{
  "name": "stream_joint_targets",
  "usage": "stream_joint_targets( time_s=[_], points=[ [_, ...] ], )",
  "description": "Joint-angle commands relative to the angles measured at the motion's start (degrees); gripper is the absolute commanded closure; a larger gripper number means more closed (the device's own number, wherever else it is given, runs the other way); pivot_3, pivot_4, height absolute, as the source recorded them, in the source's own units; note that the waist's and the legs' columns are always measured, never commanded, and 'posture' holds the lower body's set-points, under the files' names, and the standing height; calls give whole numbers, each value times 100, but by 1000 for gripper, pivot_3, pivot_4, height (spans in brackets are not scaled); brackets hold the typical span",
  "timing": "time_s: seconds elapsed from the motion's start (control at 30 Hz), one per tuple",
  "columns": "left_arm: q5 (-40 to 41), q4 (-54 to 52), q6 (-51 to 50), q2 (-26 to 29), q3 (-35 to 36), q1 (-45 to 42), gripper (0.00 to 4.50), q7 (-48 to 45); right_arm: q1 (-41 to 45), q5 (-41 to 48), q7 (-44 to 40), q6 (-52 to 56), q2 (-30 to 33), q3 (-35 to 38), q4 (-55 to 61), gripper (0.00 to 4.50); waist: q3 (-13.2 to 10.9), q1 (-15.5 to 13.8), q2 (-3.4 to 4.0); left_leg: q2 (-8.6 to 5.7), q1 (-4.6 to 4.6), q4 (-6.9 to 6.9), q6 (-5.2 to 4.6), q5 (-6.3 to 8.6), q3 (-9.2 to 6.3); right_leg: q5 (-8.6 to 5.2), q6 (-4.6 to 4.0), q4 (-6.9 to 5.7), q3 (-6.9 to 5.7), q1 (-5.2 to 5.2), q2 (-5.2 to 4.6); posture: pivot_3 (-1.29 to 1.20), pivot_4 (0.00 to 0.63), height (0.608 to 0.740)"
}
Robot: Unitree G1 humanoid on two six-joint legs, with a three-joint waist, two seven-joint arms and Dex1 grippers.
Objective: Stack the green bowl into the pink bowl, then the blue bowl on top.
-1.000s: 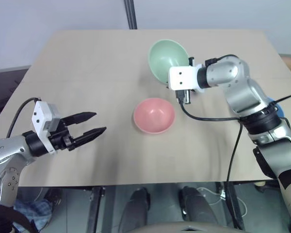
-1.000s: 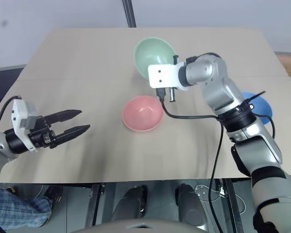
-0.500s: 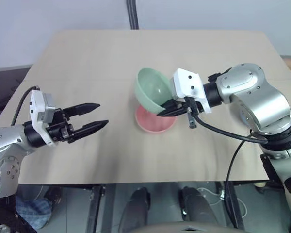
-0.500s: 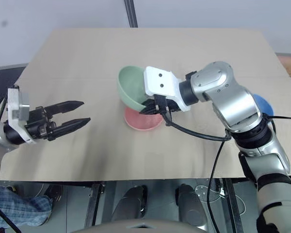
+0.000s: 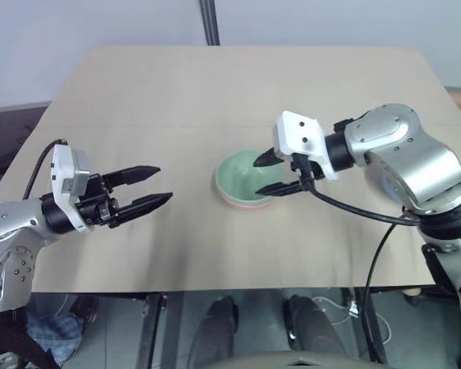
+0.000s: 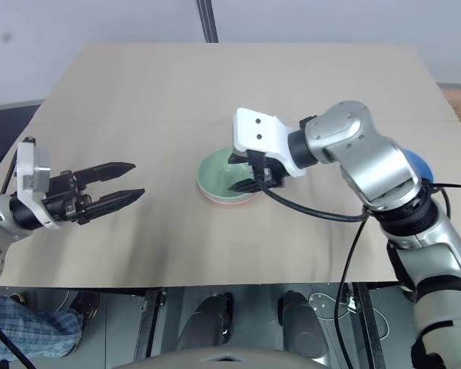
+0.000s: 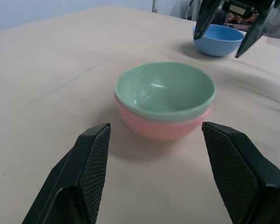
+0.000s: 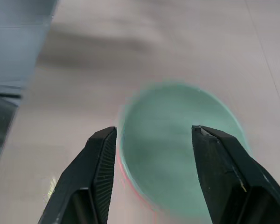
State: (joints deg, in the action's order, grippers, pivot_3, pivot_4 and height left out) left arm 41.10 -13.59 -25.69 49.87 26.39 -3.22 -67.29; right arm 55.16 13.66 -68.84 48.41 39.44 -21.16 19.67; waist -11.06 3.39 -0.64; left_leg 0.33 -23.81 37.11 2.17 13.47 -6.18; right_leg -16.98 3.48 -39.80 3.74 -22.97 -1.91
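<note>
Stacking is half done: the green bowl (image 7: pixel 164 91) sits nested in the pink bowl (image 7: pixel 158 128) near the middle of the bench (image 5: pixel 138 92). The right pincer (image 5: pixel 273 175) hangs just above its rim at three o'clock, spread and holding nothing. The blue bowl (image 7: pixel 218 39) (well apart, behind the right arm) has yet to go on top. The left pincer (image 5: pixel 150 187) hovers spread at nine o'clock.
</note>
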Motion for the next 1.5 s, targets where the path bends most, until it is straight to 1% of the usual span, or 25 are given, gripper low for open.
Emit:
stream_joint_targets(
  time_s=[0.03,0.13,0.33,0.53,0.7,0.83,0.93,1.13,1.17,1.2,1.23,1.27,1.3,1.33,1.5],
  points=[
    [86,-28,76,66,62,-55,1194,-95,-248,-74,68,-35,560,384,42,1843,0,-19,0,-1,0,0,0,0,0,0,0,0,0,0,-1,0,150,740],
    [205,-99,39,46,-90,-161,1194,-268,-871,-244,746,736,1029,817,-320,1843,2,-73,-4,-1,0,0,0,0,0,0,0,1,-1,2,-1,0,150,740],
    [140,113,62,2,-672,-779,1194,-475,-1631,-681,1908,1093,1316,1383,-584,1843,-3,-99,4,-1,3,4,0,0,7,0,0,-6,6,2,3,0,150,740],
    [-28,619,179,-19,-1207,-1399,1194,-896,-2379,-751,2612,1240,1421,2204,-261,1843,-3,-93,4,-2,2,1,-1,0,18,0,1,-2,16,0,4,0,150,740],
    [-197,1111,292,-95,-1612,-1958,1194,-1243,-3002,-585,2951,2031,1445,2874,354,1843,-3,-101,4,-2,1,5,-1,0,19,0,1,-5,17,0,6,0,150,740],
    [-319,1425,387,-186,-1822,-2294,1194,-1441,-3367,-522,3258,2467,1212,3028,699,1843,-2,-82,3,-1,3,10,-2,0,17,0,1,-7,17,4,9,0,150,740],
    [-316,1532,353,-241,-1906,-2496,1194,-1565,-3605,-466,3471,2630,948,2987,819,1843,-2,-83,2,2,4,10,-2,0,21,0,2,-9,21,4,13,0,150,740],
    [-291,1596,293,-209,-1951,-2650,1194,-1786,-3953,-441,3781,2540,639,2765,756,1843,-2,-87,2,-1,2,12,-2,0,20,0,2,-8,21,4,10,0,150,740],
    [-282,1584,275,-204,-1944,-2653,1194,-1804,-3985,-452,3807,2485,656,2738,727,2428,-2,-86,3,-1,2,11,-2,0,20,0,2,-8,21,4,11,0,150,740],
    [-283,1579,266,-200,-1937,-2651,1194,-1817,-4004,-454,3824,2444,668,2731,700,2710,-2,-84,2,-1,2,12,-2,0,20,0,2,-9,21,4,11,0,150,740],
    [-288,1578,263,-197,-1928,-2647,1194,-1830,-4012,-446,3836,2415,674,2732,676,3133,-2,-84,3,0,3,12,-2,0,20,0,2,-9,21,4,12,0,150,740],
    [-294,1583,265,-191,-1917,-2637,1194,-1845,-4012,-434,3845,2392,682,2733,658,3702,-1,-84,1,0,4,12,-2,0,20,0,2,-10,21,4,12,0,150,740],
    [-301,1588,270,-185,-1908,-2624,1194,-1858,-4011,-417,3855,2373,690,2735,645,4180,3,-84,-4,0,6,13,-2,-1,20,0,2,-10,21,6,12,0,150,740],
    [-306,1592,274,-180,-1899,-2610,1194,-1870,-4012,-405,3861,2352,699,2734,638,4463,6,-87,-9,1,10,15,-2,0,19,0,2,-10,20,12,13,0,150,740],
    [-313,1585,269,-174,-1879,-2564,1194,-1878,-3956,-351,3779,2225,904,2656,619,4463,7,-90,-11,1,11,19,-2,0,10,0,2,-6,13,21,14,0,150,740]
  ],
)
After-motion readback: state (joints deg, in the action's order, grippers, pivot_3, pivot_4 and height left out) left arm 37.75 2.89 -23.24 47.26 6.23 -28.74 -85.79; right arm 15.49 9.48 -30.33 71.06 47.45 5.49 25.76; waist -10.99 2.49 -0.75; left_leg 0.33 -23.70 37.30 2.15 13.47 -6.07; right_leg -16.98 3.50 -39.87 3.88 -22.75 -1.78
